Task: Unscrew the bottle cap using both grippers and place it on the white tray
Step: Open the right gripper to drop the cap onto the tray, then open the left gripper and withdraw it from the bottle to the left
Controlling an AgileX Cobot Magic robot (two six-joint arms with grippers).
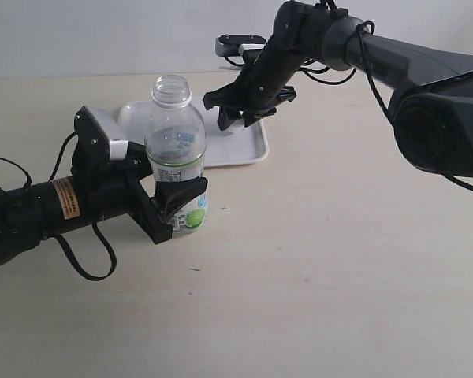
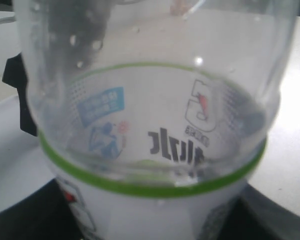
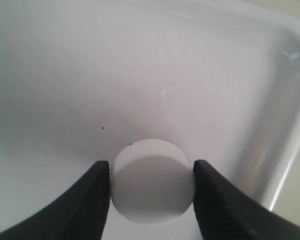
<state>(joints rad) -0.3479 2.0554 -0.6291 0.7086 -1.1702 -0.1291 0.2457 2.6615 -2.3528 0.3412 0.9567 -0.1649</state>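
Note:
The clear bottle [image 1: 176, 150] stands upright with its threaded neck bare, and my left gripper [image 1: 177, 206] is shut around its labelled lower body. In the left wrist view the bottle [image 2: 150, 125] fills the frame, with dark fingers [image 2: 20, 215] at its sides. My right gripper [image 1: 240, 116] hangs low over the white tray [image 1: 248, 150] behind the bottle. In the right wrist view the white bottle cap [image 3: 151, 182] sits between the two black fingers of the right gripper [image 3: 151, 167], which are opening around it just above the tray's floor [image 3: 140, 75].
The tray's raised rim [image 3: 285, 125] runs close beside the right gripper. A small grey-and-black camera is mounted on the right arm's wrist. The right arm's thick black body [image 1: 433, 102] reaches in from the right.

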